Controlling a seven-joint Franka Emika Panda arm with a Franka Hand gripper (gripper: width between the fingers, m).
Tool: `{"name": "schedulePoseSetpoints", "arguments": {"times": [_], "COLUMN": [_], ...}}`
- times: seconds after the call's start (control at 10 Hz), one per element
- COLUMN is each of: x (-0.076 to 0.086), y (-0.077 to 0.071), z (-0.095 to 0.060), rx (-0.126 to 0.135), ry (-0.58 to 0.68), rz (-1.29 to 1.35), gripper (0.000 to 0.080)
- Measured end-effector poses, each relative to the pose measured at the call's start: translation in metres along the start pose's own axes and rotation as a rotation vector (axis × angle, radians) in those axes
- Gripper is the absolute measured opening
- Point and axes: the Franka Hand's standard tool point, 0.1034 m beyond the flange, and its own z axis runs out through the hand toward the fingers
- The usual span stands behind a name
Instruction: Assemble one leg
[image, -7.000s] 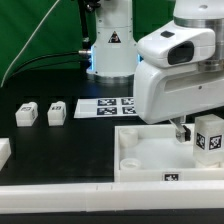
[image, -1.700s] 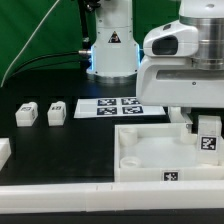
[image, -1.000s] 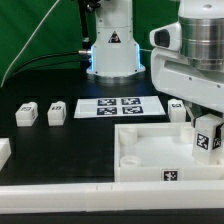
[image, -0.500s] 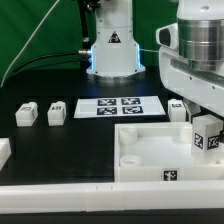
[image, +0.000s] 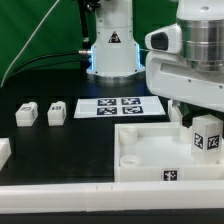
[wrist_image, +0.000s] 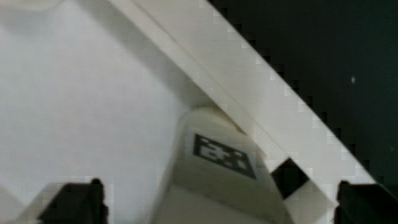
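Note:
One leg (image: 208, 135), a chunky white block with a black-and-white tag, stands upright at the corner of the large white panel (image: 140, 160) on the exterior view's right. My gripper (image: 192, 120) hangs just above and beside it, mostly hidden by the hand. In the wrist view the leg (wrist_image: 222, 160) sits between my two dark fingertips (wrist_image: 75, 200), with a gap on each side. The gripper (wrist_image: 214, 208) is open around the leg. Two more legs (image: 26, 113) (image: 57, 112) lie on the black table at the exterior view's left.
The marker board (image: 118, 106) lies behind the panel. Another small tagged block (image: 176, 111) shows partly behind the panel's far edge. A white piece (image: 3, 152) sits at the left edge. The robot base (image: 110, 45) stands at the back.
The hand has turned nearly in place since 1.7 s ago. The leg has stayed in place at the panel's corner.

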Motion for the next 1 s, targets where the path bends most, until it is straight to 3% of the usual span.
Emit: {"name": "schedulePoseSetpoints", "arguments": {"times": [0.4, 0.6, 0.9, 1.0], "x": [-0.0001, 0.0026, 0.0059, 0.0055], "y": [0.0020, 0.0032, 0.0042, 0.0039], "z": [0.0003, -0.0030, -0.0044, -0.0043], "rx": [-0.024, -0.065, -0.077, -0.076], "ry": [0.002, -0.002, -0.008, -0.007], "rz": [-0.473, -0.758, -1.036, -0.993], "gripper": [0.0649, 0.0649, 0.0649, 0.0649]}}
